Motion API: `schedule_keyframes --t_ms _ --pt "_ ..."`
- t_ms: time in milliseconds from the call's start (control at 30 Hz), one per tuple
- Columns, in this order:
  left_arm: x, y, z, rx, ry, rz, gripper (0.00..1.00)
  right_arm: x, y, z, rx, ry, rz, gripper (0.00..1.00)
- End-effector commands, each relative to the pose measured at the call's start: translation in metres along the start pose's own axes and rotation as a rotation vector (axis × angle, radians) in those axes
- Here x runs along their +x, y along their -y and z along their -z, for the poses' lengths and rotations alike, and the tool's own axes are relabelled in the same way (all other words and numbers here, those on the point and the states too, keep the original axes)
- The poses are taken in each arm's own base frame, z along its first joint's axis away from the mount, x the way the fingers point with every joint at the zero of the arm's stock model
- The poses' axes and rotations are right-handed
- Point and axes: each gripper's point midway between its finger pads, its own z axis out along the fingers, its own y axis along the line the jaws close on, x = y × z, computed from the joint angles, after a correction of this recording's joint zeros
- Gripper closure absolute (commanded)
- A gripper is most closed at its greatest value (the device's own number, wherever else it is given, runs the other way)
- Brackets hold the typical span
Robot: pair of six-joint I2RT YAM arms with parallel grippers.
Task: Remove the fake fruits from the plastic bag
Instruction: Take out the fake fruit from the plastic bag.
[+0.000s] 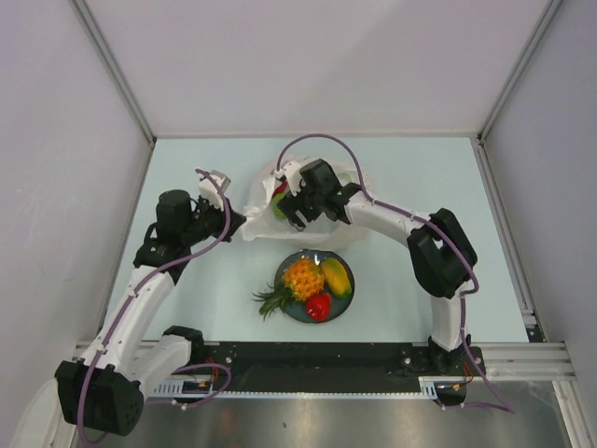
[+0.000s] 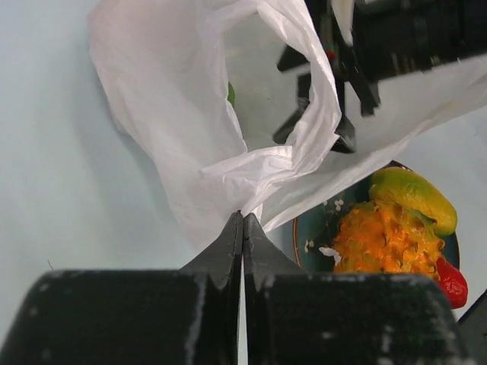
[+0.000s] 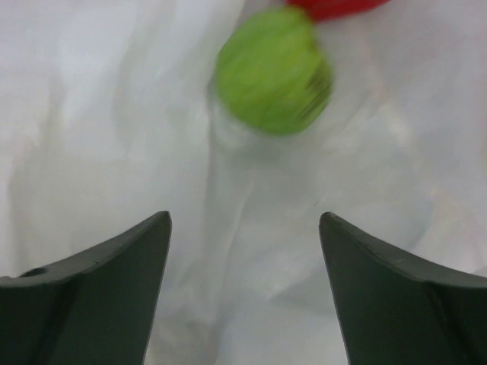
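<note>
Left gripper (image 2: 242,228), jaws pressed flat together, is clamping a fold of the bag (image 2: 175,129) at the lower centre of the left wrist view; the bag's mouth is gaping open above the pinch. Right gripper (image 3: 243,289) is standing released, its two dark fingers (image 3: 99,296) spread wide at the bottom of its own view and holding nothing. It is reaching into the bag, whose white film is filling that frame. A green fruit (image 3: 274,68), blurred, is lying on the film at upper centre, ahead of the fingers and apart from them. A red fruit (image 3: 335,6) is touching its upper edge and is running out of the top of the frame. In the top view the bag is sitting at mid-frame, with the plate (image 1: 340,306) just below it. The plate is carrying the pineapple (image 1: 303,277), a mango (image 1: 337,276) to its right and a red piece (image 1: 319,305) below them, all outside the bag
</note>
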Motion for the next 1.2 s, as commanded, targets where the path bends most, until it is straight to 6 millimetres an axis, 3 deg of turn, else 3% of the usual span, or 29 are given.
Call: schedule_keyframes --t_ms 0,100,133,200,233,400,467,500,533,600,667,733,767,800,867,900,933,967,1000,1033,1167 --pt "-0.003 0.000 -0.004 0.016 0.010 0.010 1.00 -0.045 0.030 -0.027 0.067 0.106 -0.065 0.01" --pt "-0.004 -0.003 -0.006 0.013 -0.005 0.009 1.00 -0.061 0.033 -0.039 0.054 0.125 -0.050 0.00" --pt "-0.003 -0.003 -0.007 0.013 -0.010 0.010 1.00 -0.054 0.032 -0.051 0.046 0.106 -0.053 0.00" --pt "-0.004 -0.005 -0.009 0.012 -0.017 -0.009 1.00 -0.061 0.036 -0.059 0.052 0.116 -0.062 0.00" --pt "-0.004 -0.006 -0.009 0.010 -0.018 -0.010 1.00 -0.052 0.035 -0.070 0.049 0.095 -0.072 0.00" --pt "-0.003 -0.007 -0.010 0.007 -0.031 -0.015 1.00 -0.050 0.038 -0.092 0.030 0.093 -0.076 0.00" --pt "-0.004 -0.008 -0.010 0.001 -0.031 -0.016 1.00 -0.053 0.043 -0.095 0.025 0.102 -0.064 0.06" --pt "-0.004 -0.009 -0.010 -0.002 -0.029 -0.016 1.00 -0.055 0.044 -0.093 0.017 0.108 -0.058 0.19" --pt "-0.003 -0.009 -0.011 -0.002 -0.032 -0.014 1.00 -0.061 0.044 -0.089 -0.002 0.123 -0.054 0.26" --pt "-0.006 -0.009 -0.011 -0.002 -0.024 -0.013 1.00 -0.078 0.049 -0.071 -0.005 0.164 -0.049 0.39" --pt "-0.008 -0.010 -0.012 -0.003 -0.016 -0.016 1.00 -0.088 0.044 -0.054 -0.040 0.192 -0.034 0.44" --pt "-0.009 -0.011 -0.013 -0.004 -0.007 -0.015 1.00 -0.112 0.037 -0.019 -0.075 0.253 -0.005 0.47" --pt "-0.008 -0.011 -0.014 -0.004 -0.007 -0.011 1.00 -0.105 0.033 -0.012 -0.094 0.246 -0.001 0.48" --pt "-0.010 -0.011 -0.015 -0.004 0.002 -0.009 1.00 -0.121 0.029 0.015 -0.102 0.293 0.025 0.48" --pt "-0.011 -0.011 -0.016 -0.002 0.009 -0.007 1.00 -0.121 0.014 0.035 -0.156 0.305 0.050 0.47" --pt "-0.013 -0.011 -0.017 -0.002 0.019 -0.013 1.00 -0.107 0.006 0.040 -0.182 0.276 0.050 0.47" --pt "-0.014 -0.011 -0.017 -0.002 0.021 -0.013 1.00 -0.114 -0.003 0.063 -0.210 0.311 0.080 0.47" --pt "-0.015 -0.011 -0.017 -0.004 0.028 0.007 1.00 -0.113 -0.008 0.073 -0.225 0.317 0.091 0.48" --pt "-0.017 -0.010 -0.017 -0.002 0.032 0.017 1.00 -0.094 -0.016 0.073 -0.249 0.281 0.093 0.47" --pt "-0.020 -0.011 -0.018 -0.004 0.042 0.017 1.00 -0.100 -0.024 0.095 -0.270 0.319 0.133 0.48" --pt "-0.028 -0.010 -0.019 0.002 0.066 0.036 1.00 -0.070 -0.056 0.121 -0.391 0.283 0.221 0.48"
